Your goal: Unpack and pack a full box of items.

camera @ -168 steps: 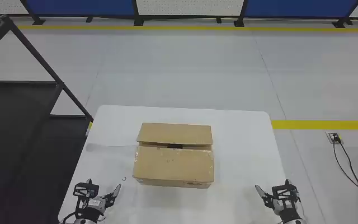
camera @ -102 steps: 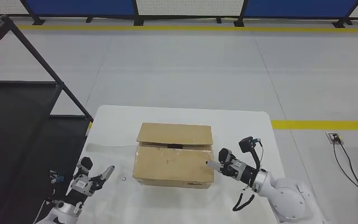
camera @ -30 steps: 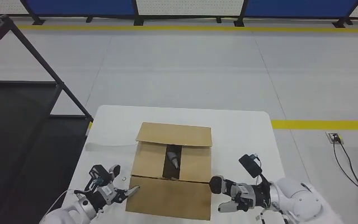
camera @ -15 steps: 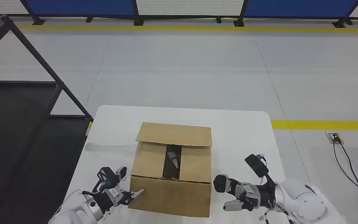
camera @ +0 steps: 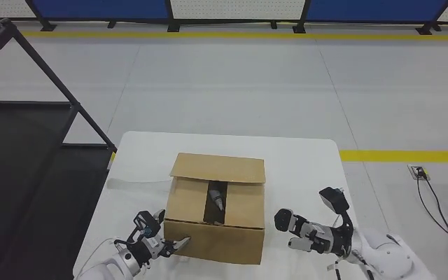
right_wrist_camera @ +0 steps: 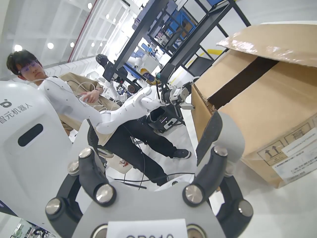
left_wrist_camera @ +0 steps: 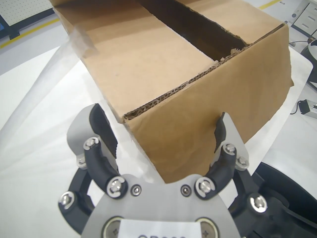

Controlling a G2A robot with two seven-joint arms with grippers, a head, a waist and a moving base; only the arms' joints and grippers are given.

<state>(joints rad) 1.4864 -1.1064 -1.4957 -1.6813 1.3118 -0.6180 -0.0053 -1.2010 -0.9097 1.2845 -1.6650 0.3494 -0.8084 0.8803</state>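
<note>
I judge unpacking barely begun: the brown corrugated cardboard box (camera: 185,203), central on the white table (camera: 301,175), has only its near outer flap open and inner flaps shut over its contents, with the left tool (camera: 175,241) spread at its 7 o'clock corner and the right tool (camera: 285,231) spread at 4 o'clock.

Narrow slot between box (camera: 241,203) flaps
</note>
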